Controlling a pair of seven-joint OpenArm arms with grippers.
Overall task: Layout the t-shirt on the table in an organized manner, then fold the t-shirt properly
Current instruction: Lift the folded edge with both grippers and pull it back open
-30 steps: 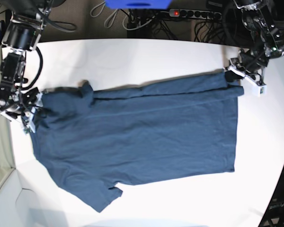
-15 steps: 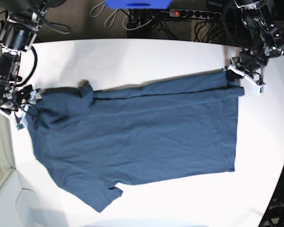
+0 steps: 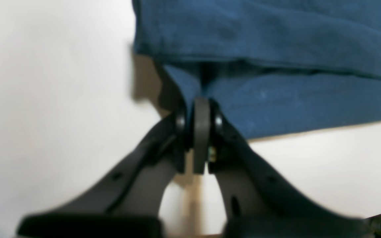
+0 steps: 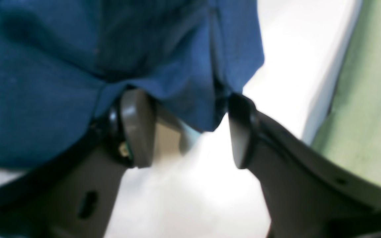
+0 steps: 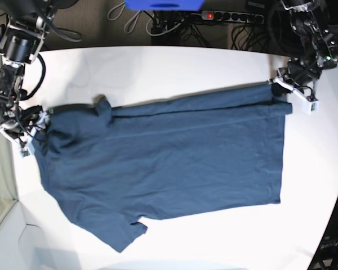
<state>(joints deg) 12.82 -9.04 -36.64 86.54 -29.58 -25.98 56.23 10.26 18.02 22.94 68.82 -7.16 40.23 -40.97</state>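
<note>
Dark grey pads of the left gripper meet with only a thin pinch of navy cloth between them, so its jaws are closed on the hem corner of the t-shirt; just past the pinch the fabric doubles over in a fold that runs across the left wrist view. On the other arm, the right gripper stands with its jaws parted, a drooping flap of the t-shirt's shoulder end hanging into the gap; one pad lies against the underside of the cloth, the other stands just beside the flap's edge, and no clamping shows there. From the base view the garment lies spread lengthwise across the table, hem end at the arm with the left wrist camera, neck and shoulder end at the opposite arm. One short sleeve sticks out toward the near edge of the white top, the other is bunched at the far side, and a narrow strip along the far long edge is folded over onto the body. A power strip and cables lie on the floor beyond the table.
</note>
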